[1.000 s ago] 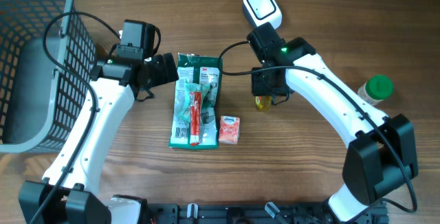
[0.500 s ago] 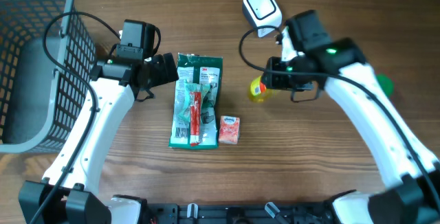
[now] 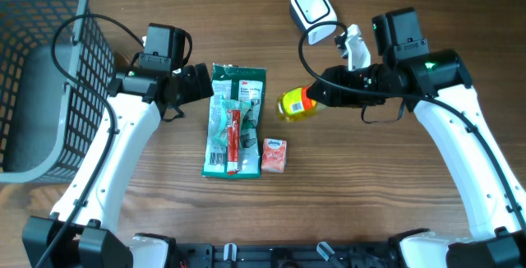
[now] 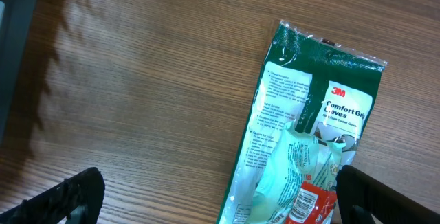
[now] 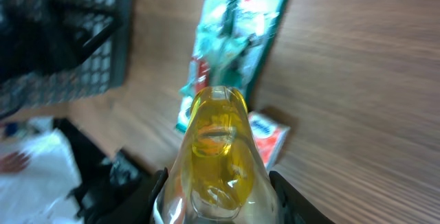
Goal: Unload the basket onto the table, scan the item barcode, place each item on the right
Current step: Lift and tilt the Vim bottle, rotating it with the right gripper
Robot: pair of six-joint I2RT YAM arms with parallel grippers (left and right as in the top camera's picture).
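— Well, what does the right pincer [image 3: 316, 97] hold at this moment?

— It is clenched on the yellow, see-through plastic bottle [image 3: 294, 104]. The bottle lies sideways between its fingers and sticks out past the tips. It hangs above the wooden desk [image 3: 370, 202] and does not touch it.

— And the other arm?

— The left pincer [image 3: 203, 82] is released and has nothing in it. The flat green plastic package [image 4: 309, 135] lies just under it.

— So what could go wrong from here?

— I think two things. First, the bottle looks round and smooth, and it is held only near one end. A quick turn of the wrist may let it slip and fall near the small pink-and-white packet [image 3: 274, 154], which lies on the desk beyond the tips. Second, the barcode faces up. The label may face away from the white square scanner [image 3: 313, 6], which sits near the pincer but to its side, not in front of the tips. In that case, no reading will come.
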